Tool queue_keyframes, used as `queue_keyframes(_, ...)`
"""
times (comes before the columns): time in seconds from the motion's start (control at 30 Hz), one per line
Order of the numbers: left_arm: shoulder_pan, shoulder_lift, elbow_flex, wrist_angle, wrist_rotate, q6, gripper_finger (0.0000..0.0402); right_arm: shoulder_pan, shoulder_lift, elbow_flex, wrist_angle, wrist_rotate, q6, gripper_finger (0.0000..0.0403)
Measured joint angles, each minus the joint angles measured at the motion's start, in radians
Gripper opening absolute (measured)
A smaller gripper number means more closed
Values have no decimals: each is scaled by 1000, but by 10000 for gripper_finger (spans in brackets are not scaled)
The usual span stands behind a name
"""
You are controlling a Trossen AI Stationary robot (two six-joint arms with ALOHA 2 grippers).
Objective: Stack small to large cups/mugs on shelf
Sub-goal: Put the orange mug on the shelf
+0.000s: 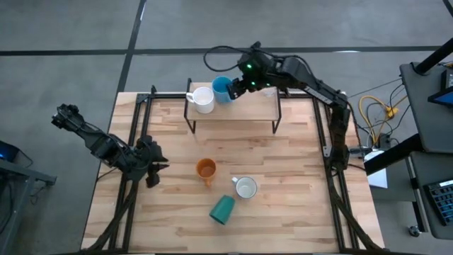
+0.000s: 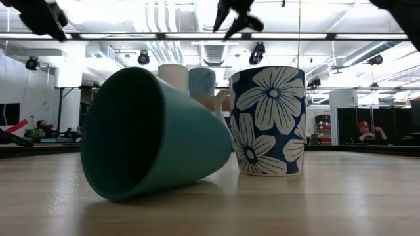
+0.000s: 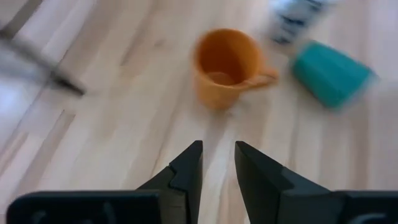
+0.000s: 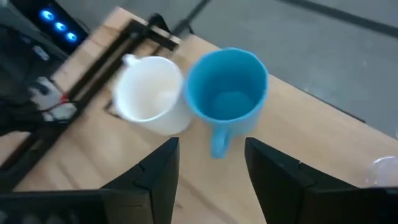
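On the shelf (image 1: 241,112) at the table's far side, a white mug (image 1: 203,99) and a light blue mug (image 1: 221,89) stand upright side by side. My right gripper (image 4: 211,148) hovers open above the blue mug (image 4: 227,87), just on its handle side, and touches nothing. An orange mug (image 1: 206,169) and a white mug with a blue flower pattern (image 1: 245,187) stand on the tabletop. A dark green cup (image 1: 222,208) lies on its side near them. My left gripper (image 3: 218,163) is moving at the table's left, fingers slightly apart and with nothing between them.
A clear glass (image 4: 382,171) shows at the shelf's right end in the right wrist view. Black frame rails (image 1: 141,120) run along the table's left and right sides. Bare wood lies between the shelf and the three cups at the table's middle.
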Motion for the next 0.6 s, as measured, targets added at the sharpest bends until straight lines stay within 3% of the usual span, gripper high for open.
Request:
queue_keyframes(0.13, 59, 43, -49, 17, -12, -288, 80, 70, -52, 0, -31, 79, 52, 176)
queue_keyframes(0.4, 68, 270, -112, 390, 178, -164, 80, 268, -141, 0, -88, 297, 190, 176)
queue_keyframes(0.6, 69, 384, -54, 409, 130, -272, 80, 356, -232, 0, -204, 486, 278, 176)
